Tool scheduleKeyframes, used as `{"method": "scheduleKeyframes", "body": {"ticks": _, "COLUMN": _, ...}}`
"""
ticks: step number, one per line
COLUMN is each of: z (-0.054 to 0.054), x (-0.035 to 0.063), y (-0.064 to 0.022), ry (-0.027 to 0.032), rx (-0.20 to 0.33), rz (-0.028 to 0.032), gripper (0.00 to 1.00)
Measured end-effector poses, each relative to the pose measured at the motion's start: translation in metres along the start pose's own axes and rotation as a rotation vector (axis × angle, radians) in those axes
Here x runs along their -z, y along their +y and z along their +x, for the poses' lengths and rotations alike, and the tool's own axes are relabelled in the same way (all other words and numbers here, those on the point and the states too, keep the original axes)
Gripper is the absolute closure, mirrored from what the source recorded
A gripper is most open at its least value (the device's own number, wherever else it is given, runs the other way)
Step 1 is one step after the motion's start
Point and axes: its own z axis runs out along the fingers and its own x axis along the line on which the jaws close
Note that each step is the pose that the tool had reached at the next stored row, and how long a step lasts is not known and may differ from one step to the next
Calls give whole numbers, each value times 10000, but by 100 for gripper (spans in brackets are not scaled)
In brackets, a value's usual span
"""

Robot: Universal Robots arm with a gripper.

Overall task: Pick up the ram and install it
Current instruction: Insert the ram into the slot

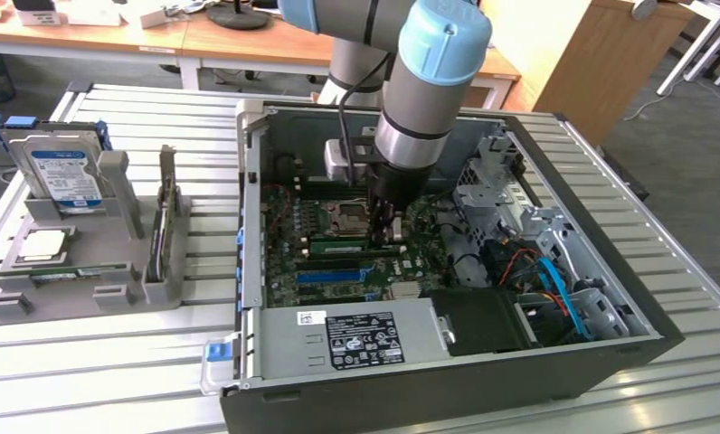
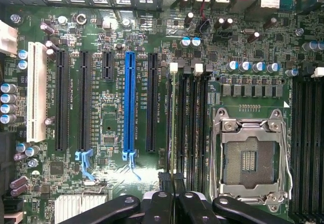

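Pinching the thin green ram [image 2: 174, 133] edge-on, my tool [image 2: 173, 179] is closed tight on its flat sides. It runs along the long black slots [image 2: 191, 113] beside the square metal socket [image 2: 251, 155].

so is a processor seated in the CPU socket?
No, the CPU socket is bare, contact grid exposed inside its metal frame.

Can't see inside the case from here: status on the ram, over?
Gripper shut on the ram. Ram edge-on along a DIMM slot beside the CPU socket. Nothing lying across that slot.
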Motion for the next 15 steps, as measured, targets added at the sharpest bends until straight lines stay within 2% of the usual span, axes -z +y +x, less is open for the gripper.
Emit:
{"method": "scheduleKeyframes", "body": {"ticks": 7, "z": 0, "x": -1, "y": 0, "ry": -2, "rx": 0, "rz": 2, "gripper": 87}}
{"method": "scheduleKeyframes", "body": {"ticks": 8, "z": 0, "x": -1, "y": 0, "ry": -3, "rx": 0, "rz": 2, "gripper": 82}}
{"method": "scheduleKeyframes", "body": {"ticks": 9, "z": 0, "x": -1, "y": 0, "ry": -2, "rx": 0, "rz": 1, "gripper": 82}}
{"method": "scheduleKeyframes", "body": {"ticks": 10, "z": 0, "x": -1, "y": 0, "ry": -3, "rx": 0, "rz": 2, "gripper": 75}}
{"method": "scheduleKeyframes", "body": {"ticks": 15, "z": 0, "x": 0, "y": 0, "ry": -2, "rx": 0, "rz": 1, "gripper": 75}}
